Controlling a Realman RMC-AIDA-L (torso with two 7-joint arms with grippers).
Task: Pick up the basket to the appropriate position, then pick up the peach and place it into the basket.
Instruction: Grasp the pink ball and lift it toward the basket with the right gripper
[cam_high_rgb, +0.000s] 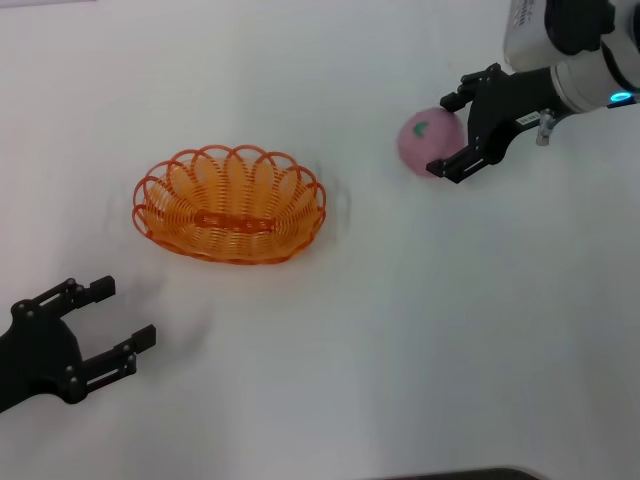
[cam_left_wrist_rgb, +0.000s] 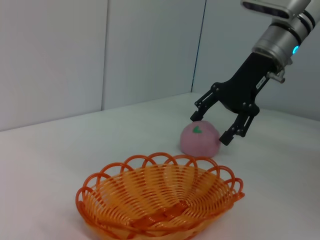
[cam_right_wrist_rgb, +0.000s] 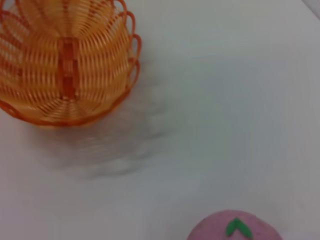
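The orange wire basket (cam_high_rgb: 230, 205) stands empty on the white table, left of centre; it also shows in the left wrist view (cam_left_wrist_rgb: 160, 197) and the right wrist view (cam_right_wrist_rgb: 65, 60). The pink peach (cam_high_rgb: 427, 141) with its green leaf mark lies on the table at the right, also in the left wrist view (cam_left_wrist_rgb: 200, 139) and right wrist view (cam_right_wrist_rgb: 235, 229). My right gripper (cam_high_rgb: 450, 132) is open, its fingers on either side of the peach just above it. My left gripper (cam_high_rgb: 112, 315) is open and empty near the front left, apart from the basket.
The white table (cam_high_rgb: 380, 340) stretches around the basket and peach. Grey wall panels (cam_left_wrist_rgb: 100, 50) stand behind the table in the left wrist view.
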